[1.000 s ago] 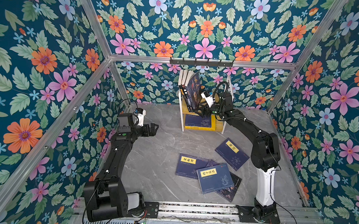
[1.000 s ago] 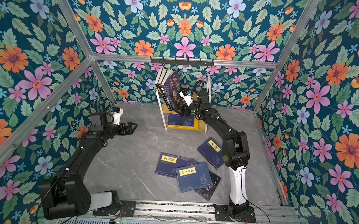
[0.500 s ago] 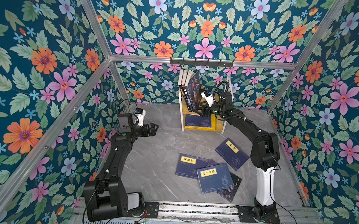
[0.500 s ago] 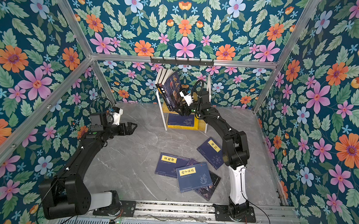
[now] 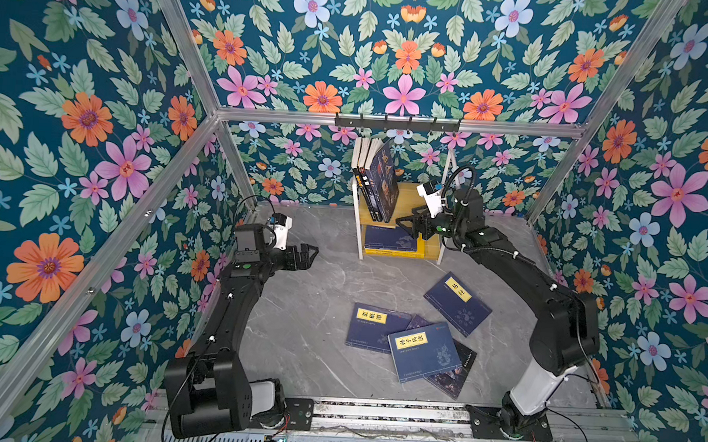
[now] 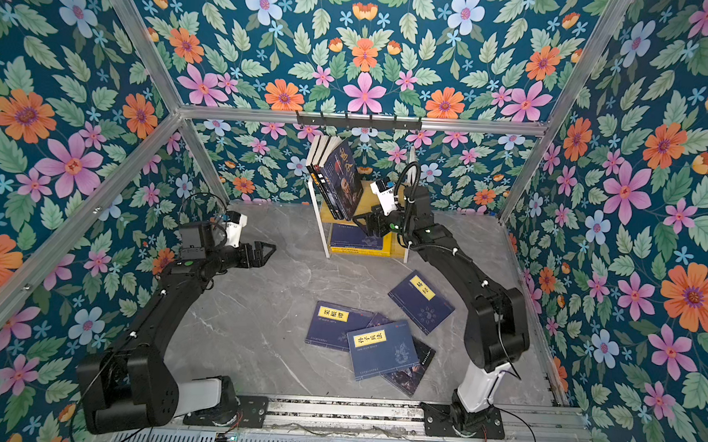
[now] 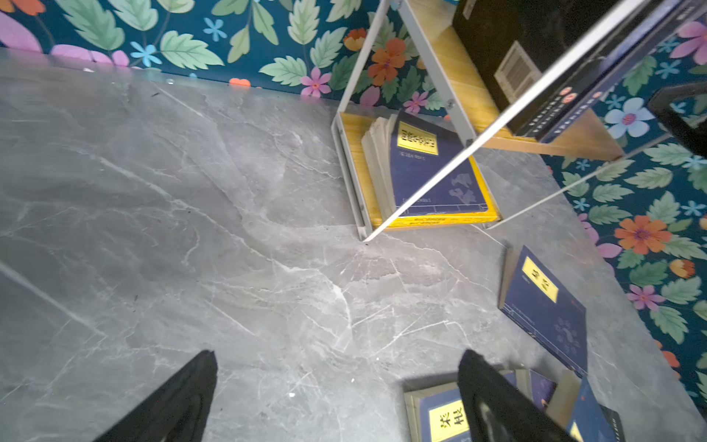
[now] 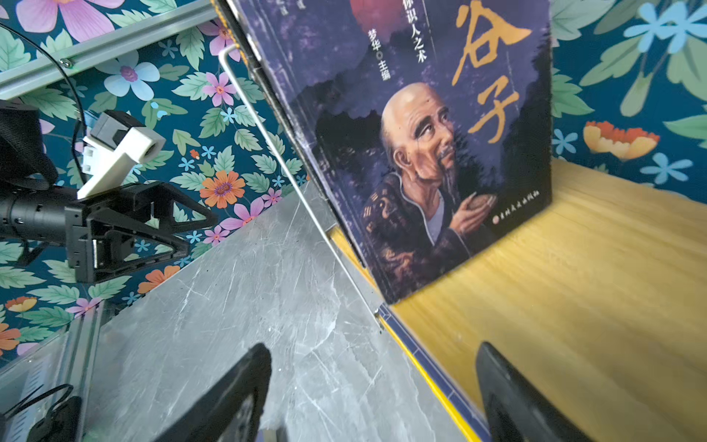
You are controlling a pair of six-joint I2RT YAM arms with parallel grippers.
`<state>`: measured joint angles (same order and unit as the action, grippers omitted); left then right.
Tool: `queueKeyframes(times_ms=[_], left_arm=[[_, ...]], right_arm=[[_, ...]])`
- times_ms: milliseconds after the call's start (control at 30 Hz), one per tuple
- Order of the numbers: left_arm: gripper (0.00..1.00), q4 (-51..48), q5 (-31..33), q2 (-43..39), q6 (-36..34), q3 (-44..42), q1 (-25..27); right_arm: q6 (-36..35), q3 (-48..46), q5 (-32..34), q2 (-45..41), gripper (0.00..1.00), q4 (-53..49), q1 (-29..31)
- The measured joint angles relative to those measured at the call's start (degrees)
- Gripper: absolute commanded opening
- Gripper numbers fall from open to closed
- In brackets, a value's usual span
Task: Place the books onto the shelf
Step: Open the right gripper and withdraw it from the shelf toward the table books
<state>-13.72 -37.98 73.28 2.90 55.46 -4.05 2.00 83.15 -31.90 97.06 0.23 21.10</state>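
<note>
Your right tool [image 5: 404, 224], jaws apart and empty, sat beside the leaning dark book [image 5: 385, 182]; you needed a straight retreat, no brushing.

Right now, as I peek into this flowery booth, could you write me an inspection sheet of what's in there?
Surface: grey marbled tabletop, no spills seen.
Job's things: shelf at the back wall. Dark standing books lean on its upper board. A flat navy book rests on a yellow book on its lower board. Loose navy books lie on the tabletop, some overlapping a dark book.
Clutter: nothing seen.
End effectors: left end effector open, empty, raised over the tabletop. Right end effector open, empty, beside the standing books.
Cables: black hose along the right arm, thin wire looped at the left wrist.
Surroundings: floral walls, black hook rail above the shelf.
</note>
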Motion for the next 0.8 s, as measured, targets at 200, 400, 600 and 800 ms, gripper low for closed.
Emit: queueKeyframes(times_ms=[200, 400, 600, 800], left_arm=[[0.95, 1.0, -3.7, 1.6, 1.5, -1.4, 3.8], [0.95, 3.9, -7.0, 3.6, 5.5, -4.9, 10.7], [0.95, 6.3, -9.2, 6.5, 7.6, -7.2, 18.5], [0.95, 7.9, -11.2, 9.1, 10.1, -10.7, 25.7]], right_arm=[[6.1, -12.4, 5.5, -13.5, 0.83, -2.6, 0.0], [13.6, -26.0, 10.1, -24.8, 0.82, -8.1, 0.0], [18.6, -37.3, 12.0, -34.3, 0.82, -13.5, 0.0], [20.6, -46.4, 9.7, -41.0, 0.78, -17.2, 0.0]])
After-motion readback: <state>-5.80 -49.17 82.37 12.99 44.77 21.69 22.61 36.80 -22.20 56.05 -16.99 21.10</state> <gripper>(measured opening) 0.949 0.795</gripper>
